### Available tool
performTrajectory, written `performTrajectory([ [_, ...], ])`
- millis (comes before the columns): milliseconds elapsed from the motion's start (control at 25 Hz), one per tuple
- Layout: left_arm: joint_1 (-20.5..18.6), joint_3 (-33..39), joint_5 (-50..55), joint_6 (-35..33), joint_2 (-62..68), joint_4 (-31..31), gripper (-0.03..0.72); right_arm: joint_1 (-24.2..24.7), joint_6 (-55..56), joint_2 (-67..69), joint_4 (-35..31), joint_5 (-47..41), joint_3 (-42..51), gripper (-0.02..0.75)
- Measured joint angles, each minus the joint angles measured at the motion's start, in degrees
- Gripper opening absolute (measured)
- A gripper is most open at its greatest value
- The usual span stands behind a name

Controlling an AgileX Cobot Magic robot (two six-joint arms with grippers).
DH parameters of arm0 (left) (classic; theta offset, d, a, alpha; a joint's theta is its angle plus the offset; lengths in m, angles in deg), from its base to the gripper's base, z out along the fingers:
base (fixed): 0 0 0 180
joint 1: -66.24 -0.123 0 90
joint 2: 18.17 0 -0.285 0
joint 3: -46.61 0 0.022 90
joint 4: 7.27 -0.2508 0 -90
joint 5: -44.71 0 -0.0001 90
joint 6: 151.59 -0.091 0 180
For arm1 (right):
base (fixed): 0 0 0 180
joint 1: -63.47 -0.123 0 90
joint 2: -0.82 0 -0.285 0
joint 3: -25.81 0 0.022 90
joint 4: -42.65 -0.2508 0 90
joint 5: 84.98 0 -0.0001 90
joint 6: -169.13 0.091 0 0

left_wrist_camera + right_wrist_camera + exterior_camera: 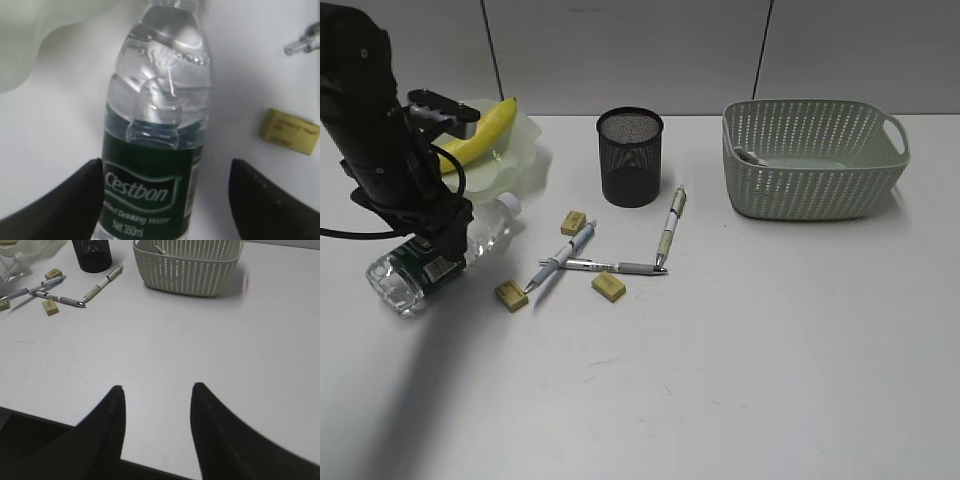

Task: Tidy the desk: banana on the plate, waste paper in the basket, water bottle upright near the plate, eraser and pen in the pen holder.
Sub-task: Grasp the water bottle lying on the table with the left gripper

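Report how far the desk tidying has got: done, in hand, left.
Done: the banana lies on the plate, and a pale scrap, probably the waste paper, sits in the basket. In hand: the left tool straddles the bottle, which lies on its side; contact is unclear. Left: stand the bottle up, then put three erasers and three pens into the holder. The right tool is open and idle.

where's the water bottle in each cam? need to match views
Exterior: water bottle lying at far left under the left arm, cap toward the plate.
Left wrist: fills the centre, green label between the open jaws.
Right wrist: only a sliver at the top-left edge.
Shared landmark: the eraser beside the bottle, at right in the left wrist view, far left in the right wrist view.
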Motion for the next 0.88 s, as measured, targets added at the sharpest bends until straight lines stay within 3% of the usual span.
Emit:
performTrajectory([
  [440, 0.4, 0.0, -4.4, -0.1, 5.4, -2.1, 0.601, 0.0, 0.0, 0.0, 0.0, 0.0, 0.0, 0.349],
  [560, 0.5, -0.1, -4.3, -0.1, 7.2, -2.1, 0.566, 0.0, 0.0, 0.0, 0.0, -0.1, 0.0, 0.349],
  [680, 0.7, -0.1, -3.9, -0.1, 7.7, -2.2, 0.48, 0.0, 0.0, 0.0, 0.0, -0.1, 0.0, 0.349],
  [880, 1.7, -0.9, -1.7, -0.1, 7.8, -1.9, 0.484, 0.0, 0.0, 0.0, 0.0, 0.0, 0.0, 0.349],
])
